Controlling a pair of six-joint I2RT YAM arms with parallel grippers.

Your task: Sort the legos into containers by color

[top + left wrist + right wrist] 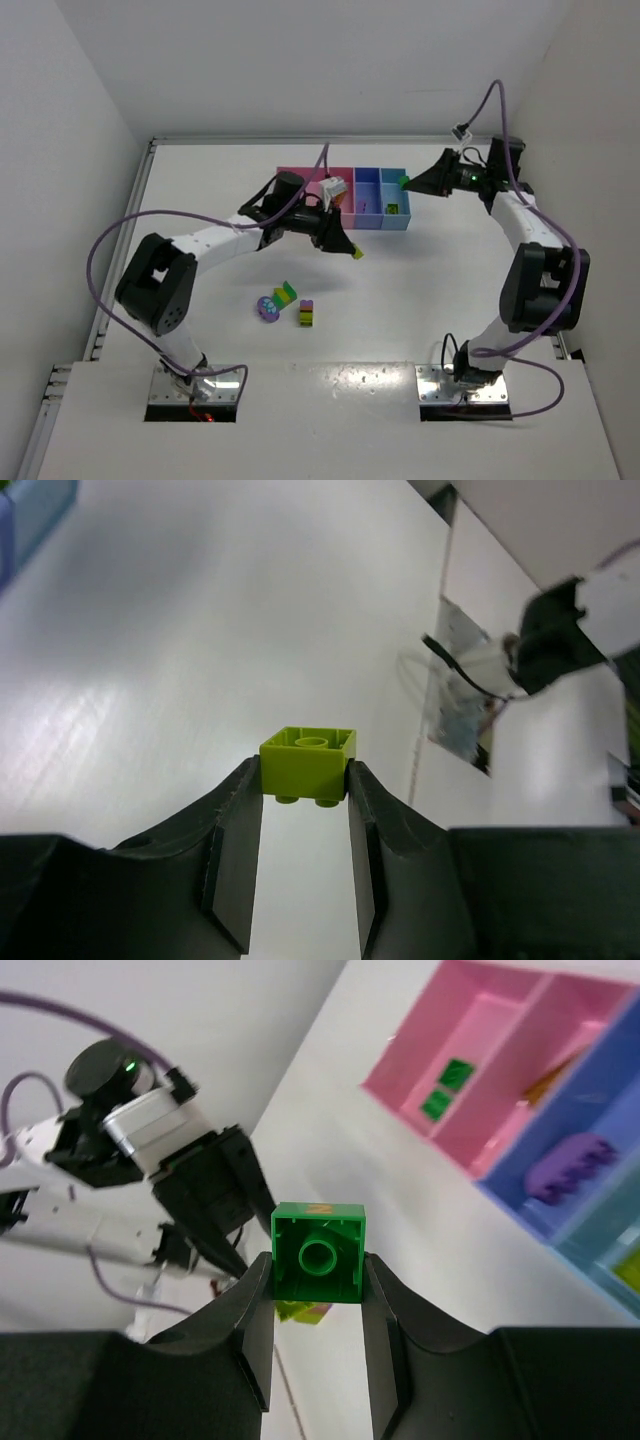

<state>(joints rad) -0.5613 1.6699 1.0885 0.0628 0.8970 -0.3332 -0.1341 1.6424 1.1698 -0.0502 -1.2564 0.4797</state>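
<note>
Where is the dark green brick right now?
The dark green brick is at the top view's upper right, pinched in the right gripper over the light blue compartment at the right end of the tray.

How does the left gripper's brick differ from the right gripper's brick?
The left gripper holds a lime brick; the right gripper holds a darker green brick. The lime brick hangs over the table, the green brick at the tray, by its right end. Both are square and clamped.
</note>
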